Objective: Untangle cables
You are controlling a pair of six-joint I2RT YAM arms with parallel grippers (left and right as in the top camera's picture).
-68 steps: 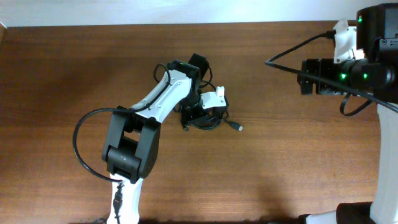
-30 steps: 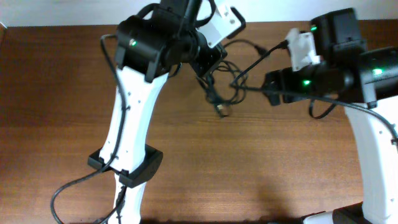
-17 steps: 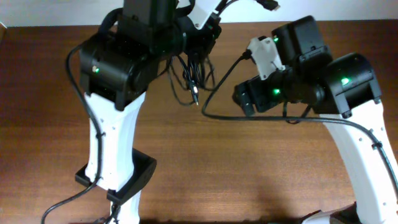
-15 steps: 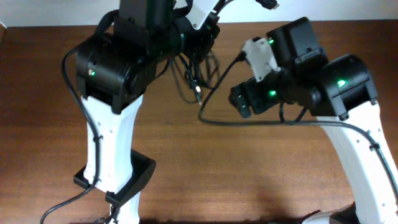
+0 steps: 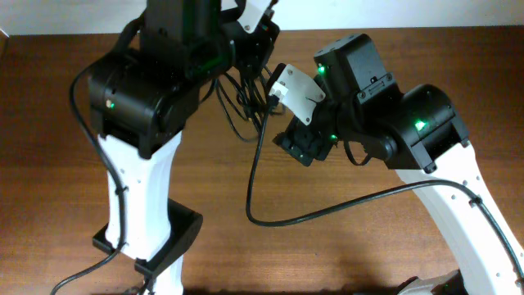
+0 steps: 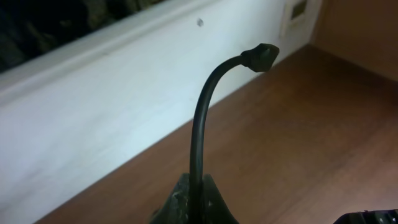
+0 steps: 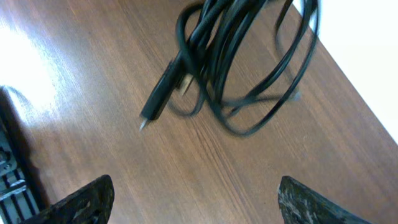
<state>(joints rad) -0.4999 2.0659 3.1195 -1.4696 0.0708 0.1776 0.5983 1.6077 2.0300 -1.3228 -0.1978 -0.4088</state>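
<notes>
Closer now, my right gripper point(image 7: 199, 208) spreads wide by the hanging cables point(image 7: 236, 62); my left gripper point(image 6: 194, 202) pinches one over the back edge of the table point(image 5: 344, 254).

**Robot lab or test room**

A bare wooden table point(image 5: 49, 123) lay under the right gripper point(image 7: 196, 199). The white-and-black left arm point(image 5: 143, 176) and right arm point(image 5: 467, 188) worked over it. Beyond the left gripper point(image 6: 194, 186) ran a plain white wall point(image 6: 93, 124). A wall plate point(image 6: 297, 11) sat up and right of that gripper.
</notes>
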